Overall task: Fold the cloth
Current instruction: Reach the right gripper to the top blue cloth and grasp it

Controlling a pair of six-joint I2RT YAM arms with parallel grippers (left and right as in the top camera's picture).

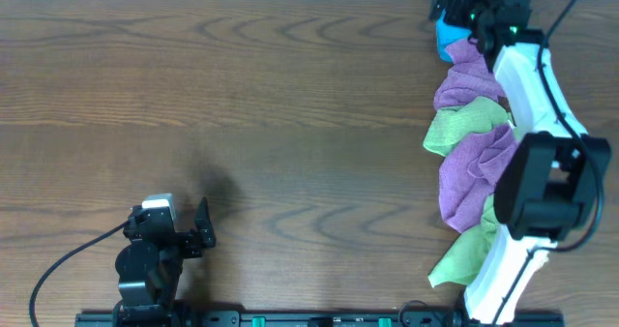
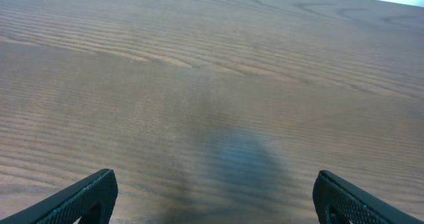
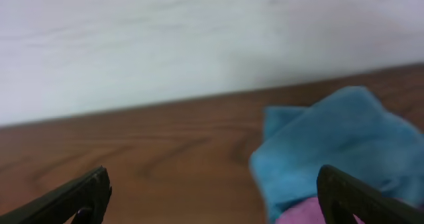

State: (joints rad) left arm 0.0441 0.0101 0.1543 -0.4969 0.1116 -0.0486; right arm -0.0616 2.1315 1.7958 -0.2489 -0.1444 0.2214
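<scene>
Right gripper [image 3: 212, 187] spread wide, blue cloth [image 3: 331, 141] just ahead, nearer one finger, left gripper [image 2: 215, 187] spread wide over wooden table [image 2: 199, 65]

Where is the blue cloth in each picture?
Overhead: the blue cloth is at the top right, at the far end of the cloth pile.
Left wrist: not in it.
Right wrist: lower right.
Shared landmark: the purple cloth right next to it.

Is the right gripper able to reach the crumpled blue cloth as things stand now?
Probably yes: the open right gripper hovers just before the crumpled blue cloth, with purple cloth at its near edge, by the right finger.
</scene>
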